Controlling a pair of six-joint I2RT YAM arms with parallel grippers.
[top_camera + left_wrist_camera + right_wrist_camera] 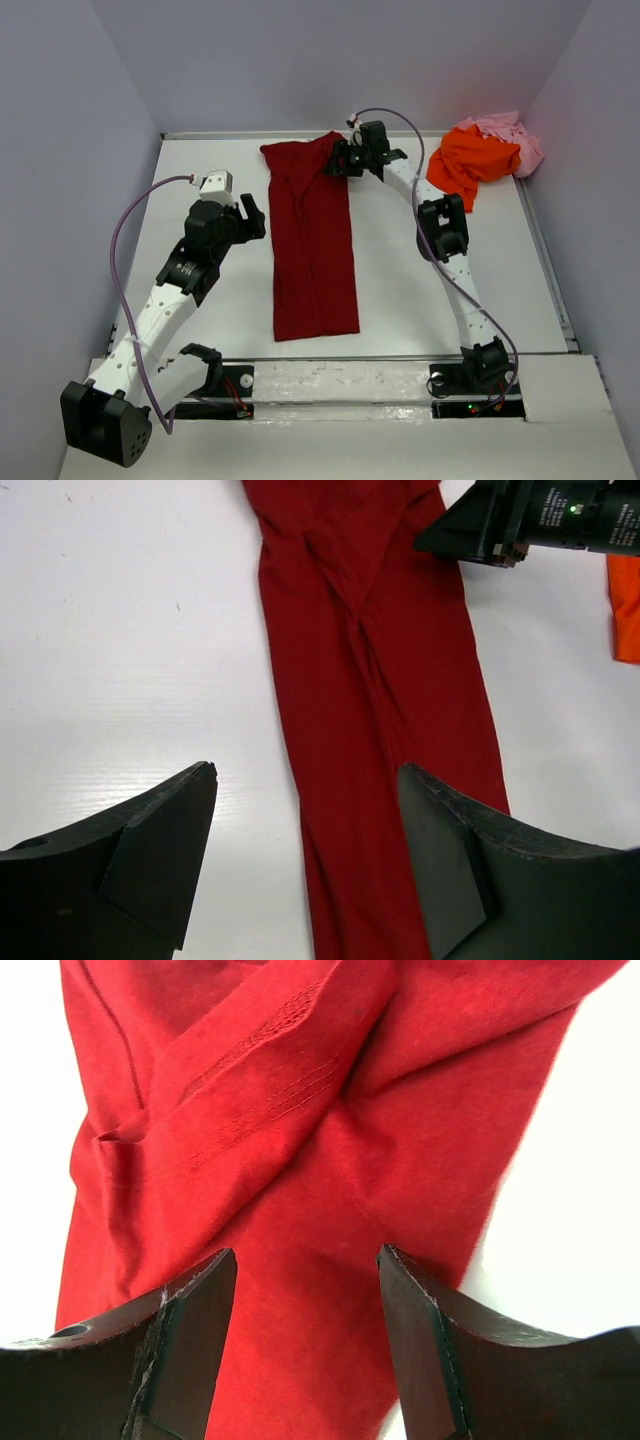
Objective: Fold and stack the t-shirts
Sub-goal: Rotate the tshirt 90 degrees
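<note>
Top external view, dark red t-shirt (313,250) a long strip at frame centre, my right gripper (338,160) wide over its upper end, my left gripper (252,216) wide, left of it

Below my right fingers (190,1350), the dark red t-shirt (300,1160): soft matt knit cloth w/ fine fuzzy nap, hem stitched in double thread rows. Right fingers are black matt plastic, grainy, edges scuffed whitish. My left fingers (150,860): same matt black plastic, pebbly along the rim. Ahead of left jaws, table (120,660): white, smooth, faint sheen, fine ribbed lines. Behind my right wrist, orange t-shirt (470,160) & pale pink t-shirt (512,135): matt cloth.
</note>
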